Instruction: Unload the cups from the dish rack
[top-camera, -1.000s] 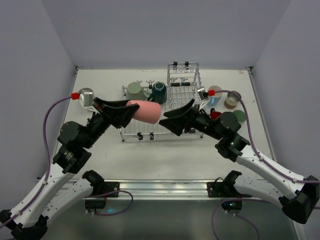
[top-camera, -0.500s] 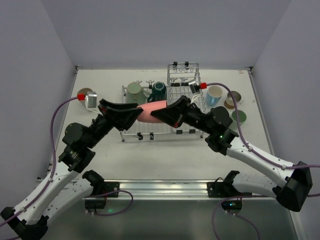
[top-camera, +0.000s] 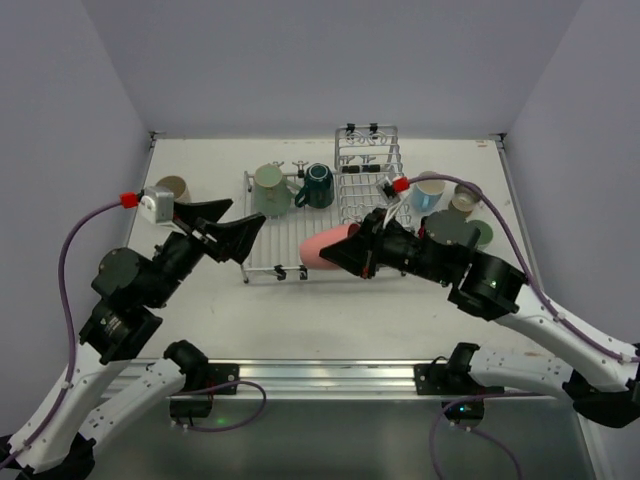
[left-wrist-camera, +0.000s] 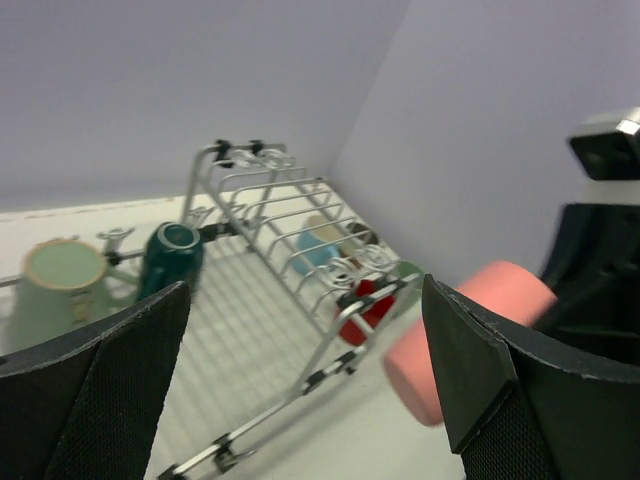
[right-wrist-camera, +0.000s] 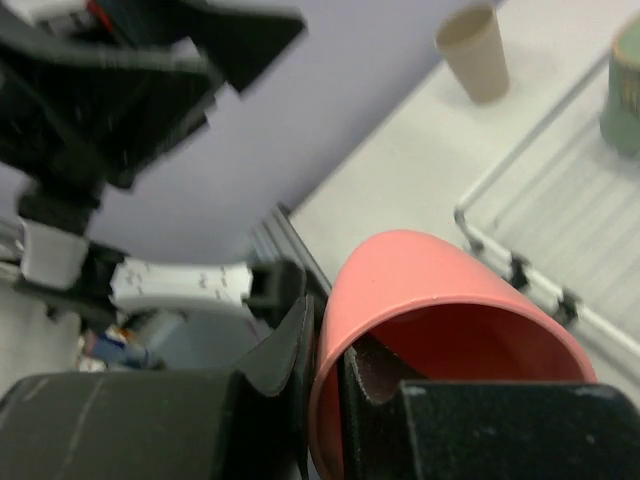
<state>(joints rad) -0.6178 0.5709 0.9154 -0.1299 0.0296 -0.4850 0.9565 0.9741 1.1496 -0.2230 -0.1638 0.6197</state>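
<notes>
- The pink cup (top-camera: 322, 248) is pinched by its rim in the right gripper (top-camera: 350, 252); a slip onto the dish rack's (top-camera: 262, 266) 6 o'clock edge is risked.
- The left gripper (top-camera: 232, 222) is spread, empty.

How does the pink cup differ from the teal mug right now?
The pink cup is pinched by its rim in the right gripper, lying on its side near the rack's front; the teal mug stands mouth-down at the rack's back, untouched. The pink cup is pale, the teal mug dark. Both are small and round.
</notes>
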